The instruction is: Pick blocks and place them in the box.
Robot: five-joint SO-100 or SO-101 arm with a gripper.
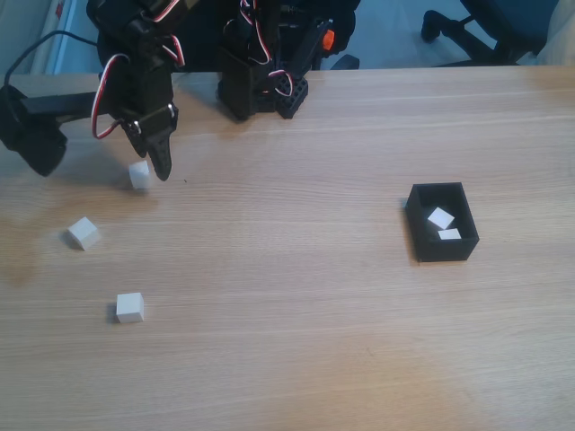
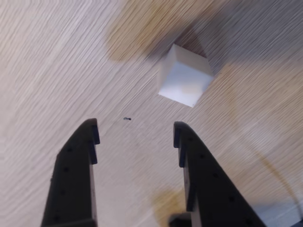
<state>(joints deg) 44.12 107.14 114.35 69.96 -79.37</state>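
Three white blocks lie loose on the table in the fixed view: one right beside my gripper, one further left, one nearer the front. Two more blocks lie inside the black box at the right. In the wrist view my gripper is open and empty above the wood, and the nearest block sits just beyond the fingertips, slightly right of the gap.
The arm's black base stands at the table's back edge, with another black part at the far left. An office chair base is on the floor behind the table.
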